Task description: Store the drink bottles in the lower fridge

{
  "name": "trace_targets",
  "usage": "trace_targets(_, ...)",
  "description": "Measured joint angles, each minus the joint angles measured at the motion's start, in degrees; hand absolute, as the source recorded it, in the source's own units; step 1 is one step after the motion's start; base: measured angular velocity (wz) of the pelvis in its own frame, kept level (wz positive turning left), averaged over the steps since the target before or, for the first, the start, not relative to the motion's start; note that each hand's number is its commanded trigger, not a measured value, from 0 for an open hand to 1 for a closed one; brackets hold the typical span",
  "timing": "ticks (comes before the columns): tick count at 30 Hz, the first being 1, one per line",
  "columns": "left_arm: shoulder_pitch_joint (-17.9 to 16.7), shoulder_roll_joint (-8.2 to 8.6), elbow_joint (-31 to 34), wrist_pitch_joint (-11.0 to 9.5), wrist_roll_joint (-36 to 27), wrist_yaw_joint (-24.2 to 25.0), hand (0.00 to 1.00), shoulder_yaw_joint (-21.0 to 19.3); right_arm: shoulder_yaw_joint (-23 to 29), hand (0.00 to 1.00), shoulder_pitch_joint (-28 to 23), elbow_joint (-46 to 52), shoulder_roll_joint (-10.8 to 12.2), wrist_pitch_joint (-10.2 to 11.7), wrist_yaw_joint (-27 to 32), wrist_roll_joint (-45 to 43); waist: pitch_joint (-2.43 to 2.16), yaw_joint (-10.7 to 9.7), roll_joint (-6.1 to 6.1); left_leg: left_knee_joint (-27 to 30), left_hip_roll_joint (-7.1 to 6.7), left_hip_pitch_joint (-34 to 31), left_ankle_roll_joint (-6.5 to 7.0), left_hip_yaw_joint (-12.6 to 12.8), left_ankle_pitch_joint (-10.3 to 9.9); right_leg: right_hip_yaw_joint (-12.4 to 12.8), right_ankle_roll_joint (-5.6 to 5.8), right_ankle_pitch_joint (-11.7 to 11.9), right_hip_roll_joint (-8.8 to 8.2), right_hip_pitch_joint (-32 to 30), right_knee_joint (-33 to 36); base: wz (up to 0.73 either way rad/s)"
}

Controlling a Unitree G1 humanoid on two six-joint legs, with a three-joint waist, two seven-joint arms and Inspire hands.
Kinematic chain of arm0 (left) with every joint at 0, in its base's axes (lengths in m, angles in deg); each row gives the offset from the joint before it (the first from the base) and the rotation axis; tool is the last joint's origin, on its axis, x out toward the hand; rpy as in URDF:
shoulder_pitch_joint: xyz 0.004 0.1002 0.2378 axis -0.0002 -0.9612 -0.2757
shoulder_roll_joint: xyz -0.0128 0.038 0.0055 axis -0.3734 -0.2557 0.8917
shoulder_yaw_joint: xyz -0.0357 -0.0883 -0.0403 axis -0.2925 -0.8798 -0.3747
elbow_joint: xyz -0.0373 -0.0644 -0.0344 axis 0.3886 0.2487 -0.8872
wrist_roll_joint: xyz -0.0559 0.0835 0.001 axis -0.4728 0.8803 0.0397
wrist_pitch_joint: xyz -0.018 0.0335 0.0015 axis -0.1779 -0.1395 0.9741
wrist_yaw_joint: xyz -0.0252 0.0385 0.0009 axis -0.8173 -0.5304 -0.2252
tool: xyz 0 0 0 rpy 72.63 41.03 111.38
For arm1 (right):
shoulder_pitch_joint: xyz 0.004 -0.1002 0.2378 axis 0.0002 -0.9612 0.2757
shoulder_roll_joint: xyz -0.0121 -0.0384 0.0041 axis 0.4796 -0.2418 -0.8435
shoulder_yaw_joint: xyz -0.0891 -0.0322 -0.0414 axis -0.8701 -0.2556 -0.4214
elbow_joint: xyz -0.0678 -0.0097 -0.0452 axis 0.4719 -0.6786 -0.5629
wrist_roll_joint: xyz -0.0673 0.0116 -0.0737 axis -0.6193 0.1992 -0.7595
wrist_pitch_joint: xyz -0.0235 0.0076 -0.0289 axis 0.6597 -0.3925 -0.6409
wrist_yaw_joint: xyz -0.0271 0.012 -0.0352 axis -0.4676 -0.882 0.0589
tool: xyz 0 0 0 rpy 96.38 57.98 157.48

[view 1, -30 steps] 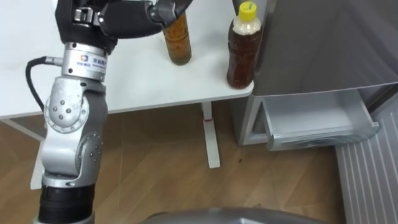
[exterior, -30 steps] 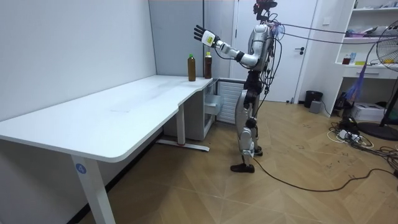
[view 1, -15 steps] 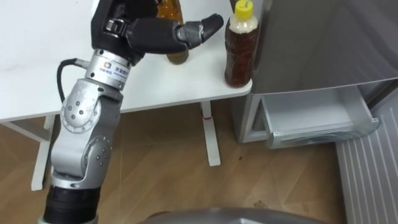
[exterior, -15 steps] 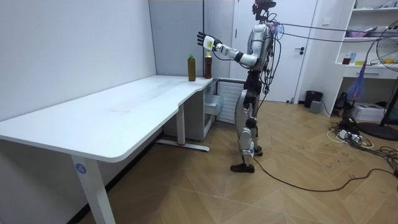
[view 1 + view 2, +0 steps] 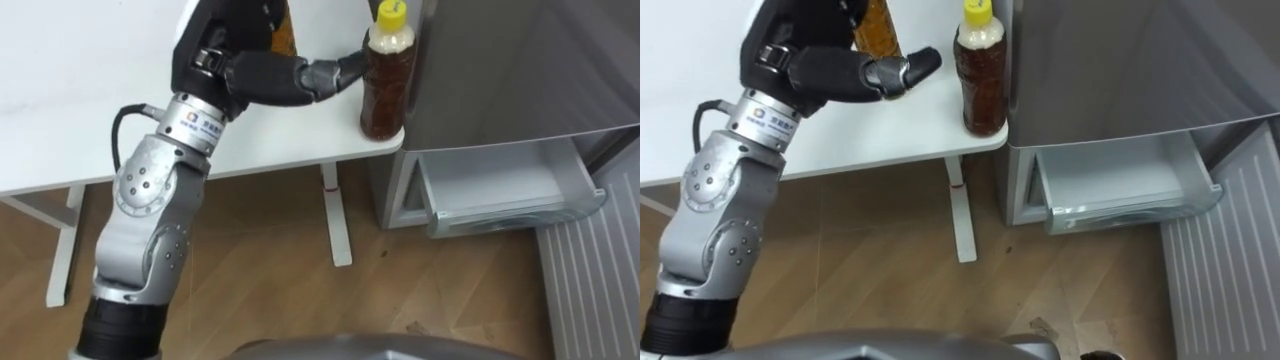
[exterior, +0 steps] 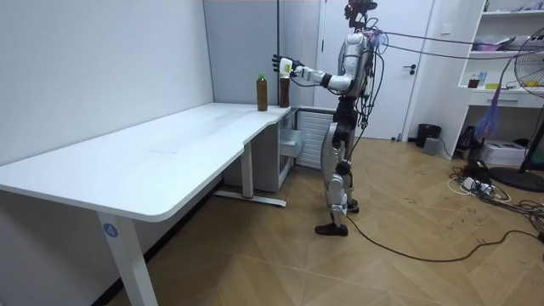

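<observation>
Grasp quality is the main concern now, because the robot's left hand (image 5: pixel 240 72) is reaching for the brown plastic tea bottle with a yellow cap (image 5: pixel 387 88) and has not closed on it. The hand is open: its thumb points toward the bottle's side, and the right eye view shows a small gap between them. The bottle stands upright on the corner of the white table (image 5: pixel 60 120), very near the edge and just beside the wall of the grey fridge (image 5: pixel 520 70).

I judge that the hand should come around the bottle's middle, below the shoulder, with the thumb on one side and the fingers on the other, and close only when the palm is near. A push with the thumb alone could tip the bottle off the corner. A second amber drink bottle (image 5: pixel 284 30) stands behind the hand and should not be knocked. The pale open lower fridge drawer (image 5: pixel 500 185) waits below, empty as far as I see.
</observation>
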Motion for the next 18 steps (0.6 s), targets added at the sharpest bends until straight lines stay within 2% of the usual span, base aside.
trace_targets(6, 0.0, -0.01, -2.7, 0.7, 0.0, 1.8, 0.00, 0.2, -1.0, 0.00, 0.0, -0.1, 0.0, 0.0, -0.6, 0.0, -0.01, 0.0, 0.00, 0.0, 0.06, 0.2, 0.00, 0.4, 0.0, 0.3, 0.00, 0.0, 0.00, 0.0, 0.1, -0.02)
trace_targets(14, 0.0, 0.02, -5.6, 0.8, 0.0, 1.9, 0.00, 1.4, -2.1, 0.00, 0.0, -0.1, 0.0, -0.1, -0.4, 0.0, 0.00, -0.5, -0.01, 0.0, 0.09, 0.2, 0.00, 0.4, 0.0, 0.4, -0.01, 0.0, 0.00, 0.0, 0.1, 0.00)
trace_targets(18, 0.0, 0.03, -5.8, 1.5, -0.1, 1.8, 0.00, 1.4, -2.1, 0.00, 0.0, 0.0, 0.0, -1.0, -0.3, -0.1, 0.07, -1.0, -0.13, 0.0, 0.09, 0.2, 0.00, 0.4, 0.0, 0.4, -0.01, 0.0, 0.00, 0.0, 0.0, 0.00)
